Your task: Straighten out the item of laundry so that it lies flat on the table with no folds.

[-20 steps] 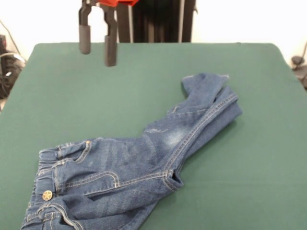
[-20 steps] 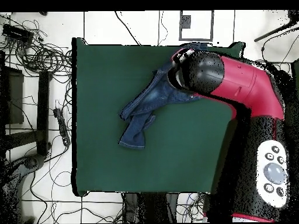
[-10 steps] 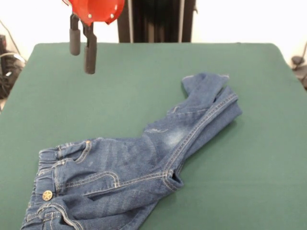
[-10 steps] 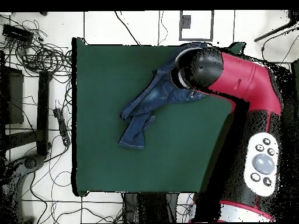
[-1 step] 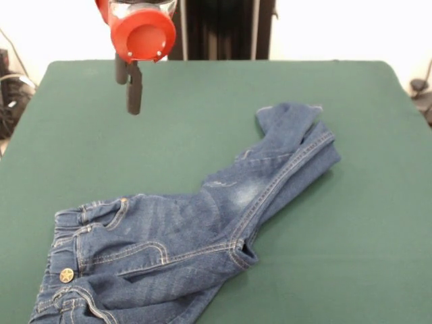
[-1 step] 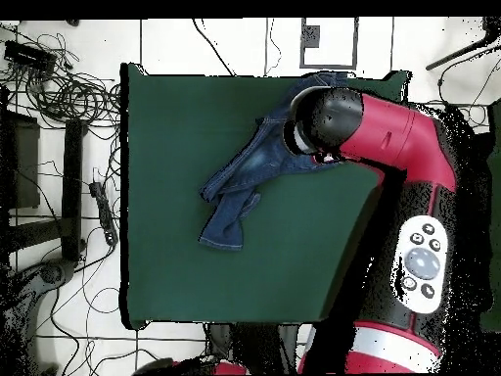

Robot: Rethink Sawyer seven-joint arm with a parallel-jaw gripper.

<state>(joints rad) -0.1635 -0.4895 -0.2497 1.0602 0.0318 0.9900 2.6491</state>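
Your pair of blue denim jeans (image 5: 196, 236) lies crumpled on the dark green surface (image 5: 351, 223), waistband and brass button (image 5: 66, 275) at the near left in the front view, the legs folded over each other and running toward the right of centre. Your pincer (image 5: 130, 84) hangs clear above the far left of the surface, well apart from the denim; it is open. From overhead, the red arm (image 6: 391, 147) covers the waist end.
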